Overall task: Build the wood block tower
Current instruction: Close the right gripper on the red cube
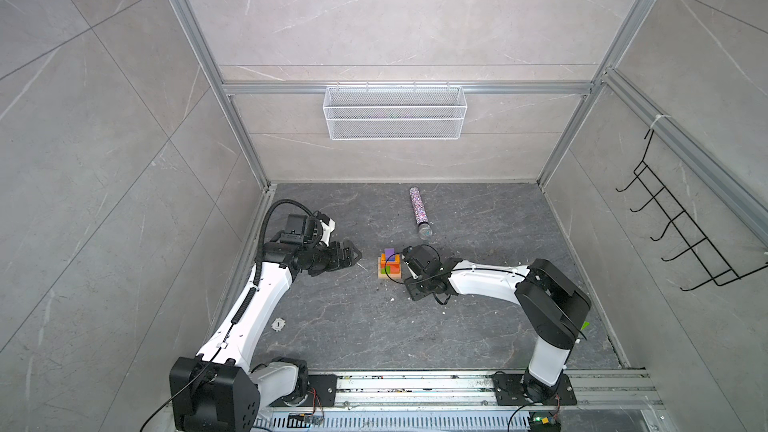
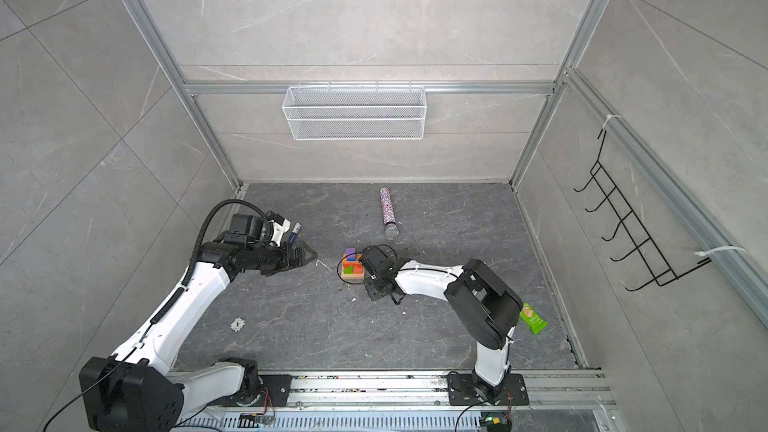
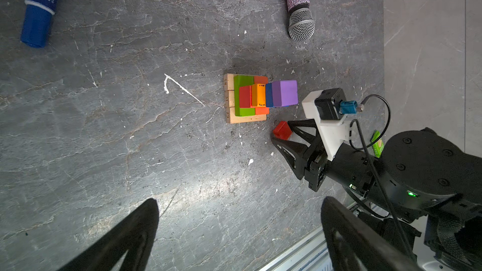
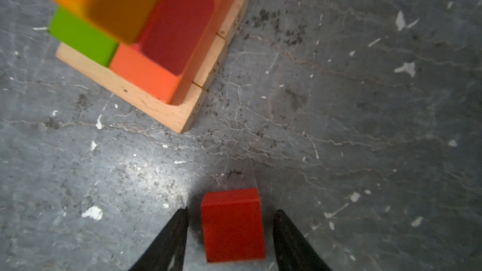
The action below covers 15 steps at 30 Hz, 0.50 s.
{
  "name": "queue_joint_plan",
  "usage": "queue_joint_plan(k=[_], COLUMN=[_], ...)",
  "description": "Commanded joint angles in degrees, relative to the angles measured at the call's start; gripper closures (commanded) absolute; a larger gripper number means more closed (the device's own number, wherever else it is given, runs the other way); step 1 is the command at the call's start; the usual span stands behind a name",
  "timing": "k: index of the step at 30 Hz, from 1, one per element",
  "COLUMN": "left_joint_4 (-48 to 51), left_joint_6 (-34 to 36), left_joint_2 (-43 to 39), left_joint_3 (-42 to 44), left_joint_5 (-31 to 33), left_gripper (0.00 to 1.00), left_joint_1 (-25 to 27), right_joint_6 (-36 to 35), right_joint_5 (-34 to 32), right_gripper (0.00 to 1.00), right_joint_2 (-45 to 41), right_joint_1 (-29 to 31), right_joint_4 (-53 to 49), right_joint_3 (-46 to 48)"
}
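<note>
A robotics lab test cell: silver aluminium-profile frame point(image 1: 270, 88) around grey marble-look wall panels point(image 1: 395, 14); two white-and-black robot arms point(image 1: 266, 288) bolted to a slotted metal rail point(image 1: 415, 386); dark stone-look worktop point(image 1: 353, 326).

Right wrist cam: the tower point(image 4: 172, 22) is blurry, with its upper blocks running off the frame. In a top view, lower right, the green packet point(image 1: 585, 324) is just a sliver behind the right arm point(image 1: 552, 305). The blue marker point(image 3: 36, 24) gets cropped in the left wrist view.
</note>
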<state>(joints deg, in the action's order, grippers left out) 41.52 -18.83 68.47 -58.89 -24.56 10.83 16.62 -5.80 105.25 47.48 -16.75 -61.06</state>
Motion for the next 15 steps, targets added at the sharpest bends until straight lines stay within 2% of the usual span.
queue_joint_plan(k=[1, 13, 15], left_joint_4=[-0.4, -0.4, -0.5], left_joint_6=[1.0, 1.0, 1.0], left_joint_2=[-0.7, -0.8, -0.8], left_joint_3=[0.1, 0.2, 0.1], left_joint_5=[-0.6, -0.6, -0.5], left_gripper=[0.01, 0.01, 0.01], left_joint_1=[-0.4, -0.4, -0.4], right_joint_6=[-0.2, 1.6, 2.1], right_joint_5=[-0.4, -2.5, -2.9], right_gripper=[0.68, 0.81, 0.88], right_joint_2=[2.0, 2.3, 1.9], right_joint_1=[-0.2, -0.3, -0.2], right_joint_4=[-1.0, -2.8, -3.5], right_joint_3=[-1.2, -1.4, -1.5])
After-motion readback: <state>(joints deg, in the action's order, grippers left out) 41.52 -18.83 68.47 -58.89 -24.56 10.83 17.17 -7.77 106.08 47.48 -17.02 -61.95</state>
